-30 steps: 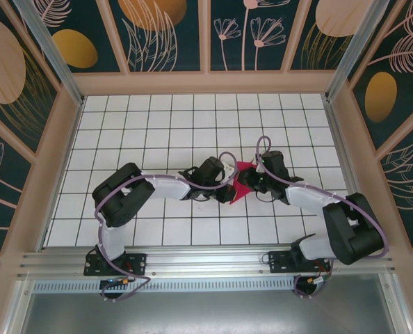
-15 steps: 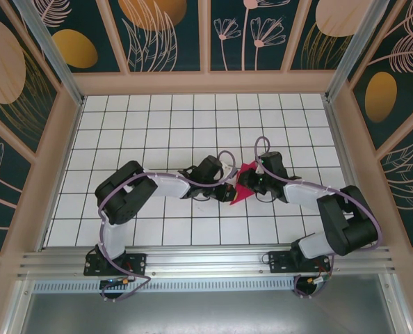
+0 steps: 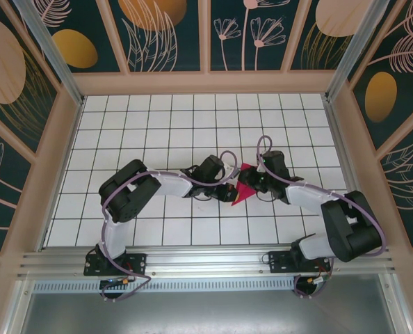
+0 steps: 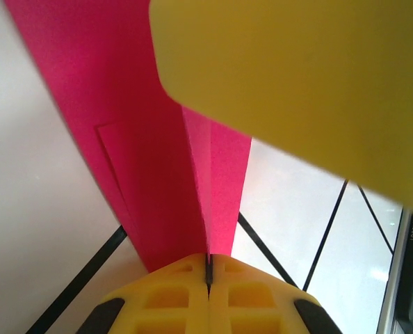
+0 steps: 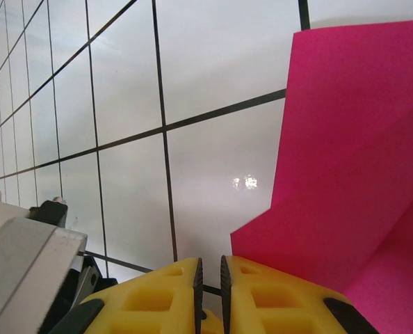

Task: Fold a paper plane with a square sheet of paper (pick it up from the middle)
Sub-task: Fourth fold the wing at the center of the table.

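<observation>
The white tiled table (image 3: 123,132) is seen with the folded square sheet of paper (image 3: 243,186) at its middle, between both wrists. The sheet's crease is pinched in the closed left gripper (image 4: 208,268). Beside its edge, the right gripper (image 5: 208,275) is nearly closed on nothing

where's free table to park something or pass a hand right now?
Bare tiles: the whole far band of the table up to the back wall, plus the left margin outside the left arm's elbow. A thin strip runs along the near rail. Crowded: mid-table, where the left gripper, pinching the pink paper, and the right gripper meet.
</observation>
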Action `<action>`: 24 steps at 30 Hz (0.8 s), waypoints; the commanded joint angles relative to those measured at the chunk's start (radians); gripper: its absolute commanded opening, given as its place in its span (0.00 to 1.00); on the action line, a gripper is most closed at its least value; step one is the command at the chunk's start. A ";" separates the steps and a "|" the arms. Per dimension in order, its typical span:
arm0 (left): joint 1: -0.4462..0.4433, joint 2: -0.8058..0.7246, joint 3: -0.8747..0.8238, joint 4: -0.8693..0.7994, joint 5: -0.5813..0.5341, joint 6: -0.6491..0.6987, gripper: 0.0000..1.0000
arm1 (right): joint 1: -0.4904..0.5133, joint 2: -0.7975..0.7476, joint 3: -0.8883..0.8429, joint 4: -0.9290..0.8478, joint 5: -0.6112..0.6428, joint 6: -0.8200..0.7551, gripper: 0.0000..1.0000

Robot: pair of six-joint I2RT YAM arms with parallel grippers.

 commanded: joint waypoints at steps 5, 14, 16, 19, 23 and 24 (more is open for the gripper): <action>0.007 0.033 0.025 -0.018 0.047 -0.006 0.00 | -0.007 0.048 -0.011 0.031 0.015 -0.004 0.19; 0.009 0.048 0.030 -0.021 0.057 -0.014 0.00 | -0.013 0.078 -0.008 0.027 0.052 -0.028 0.19; 0.009 0.047 0.031 -0.021 0.056 -0.018 0.00 | -0.015 0.095 -0.005 0.035 0.031 -0.038 0.19; 0.009 0.046 0.029 -0.015 0.053 -0.019 0.00 | -0.019 0.112 0.000 0.034 0.035 -0.044 0.18; 0.009 0.038 0.017 -0.005 0.049 -0.030 0.08 | -0.026 0.128 0.000 0.048 0.023 -0.048 0.18; 0.009 0.034 0.013 0.001 0.053 -0.030 0.09 | -0.029 0.132 0.002 0.048 0.023 -0.049 0.18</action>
